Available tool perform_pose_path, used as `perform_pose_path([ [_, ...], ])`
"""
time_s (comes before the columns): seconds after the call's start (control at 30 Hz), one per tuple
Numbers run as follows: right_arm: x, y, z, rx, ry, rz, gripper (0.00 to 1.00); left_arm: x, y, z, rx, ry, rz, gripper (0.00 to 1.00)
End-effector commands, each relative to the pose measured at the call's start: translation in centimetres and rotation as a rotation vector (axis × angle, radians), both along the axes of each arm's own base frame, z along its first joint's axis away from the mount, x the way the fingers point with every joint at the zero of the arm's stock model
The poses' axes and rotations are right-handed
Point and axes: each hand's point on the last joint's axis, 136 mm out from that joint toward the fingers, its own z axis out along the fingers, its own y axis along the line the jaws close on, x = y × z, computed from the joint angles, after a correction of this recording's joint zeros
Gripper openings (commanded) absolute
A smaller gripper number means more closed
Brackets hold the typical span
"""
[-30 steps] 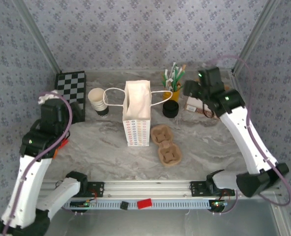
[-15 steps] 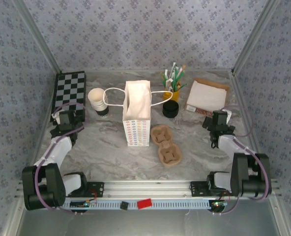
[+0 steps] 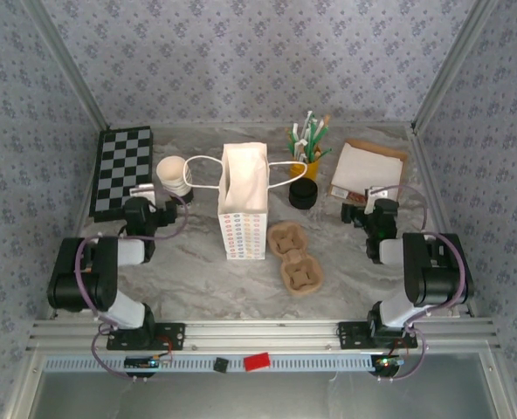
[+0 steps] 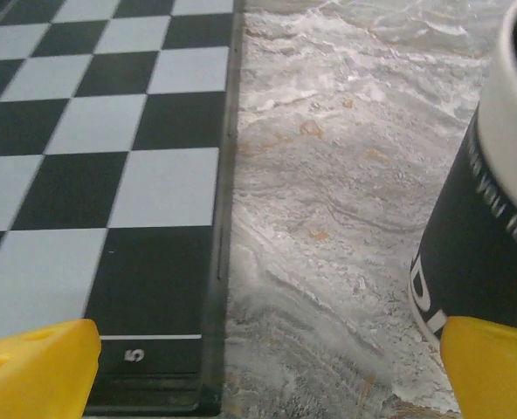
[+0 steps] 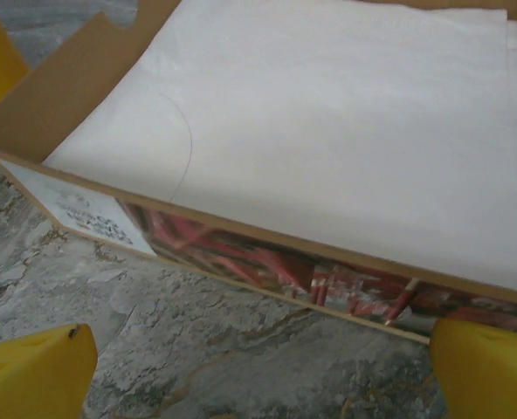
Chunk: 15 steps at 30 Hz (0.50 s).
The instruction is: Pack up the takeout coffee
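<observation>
My left gripper [image 4: 263, 371] and right gripper [image 5: 258, 375] sit low near the tabletop [image 3: 197, 279], both spread wide and empty. The stack of black lids stands left of my right gripper. Risk: the stack of cups [image 4: 477, 262] just ahead of my left gripper could be grabbed by mistake or knocked over. Beside the lids, the open paper bag [image 3: 243, 218] looks empty. Ahead of my right gripper, a cardboard box [image 5: 267, 260] holds white napkins [image 5: 346, 131].
</observation>
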Motion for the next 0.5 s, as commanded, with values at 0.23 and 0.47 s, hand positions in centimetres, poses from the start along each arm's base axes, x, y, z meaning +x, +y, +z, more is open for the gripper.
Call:
perform_pose_path([
  [0.23, 0.98, -0.05, 1.99, -0.047, -0.082, 0.004, 1.00, 1.20, -0.02, 2.01, -0.012, -0.093, -0.031, 1.00],
  [0.47, 1.03, -0.16, 2.05, -0.045, -0.084, 0.004, 1.00, 1.19, -0.09, 2.00, -0.009, -0.094, -0.032, 1.00],
])
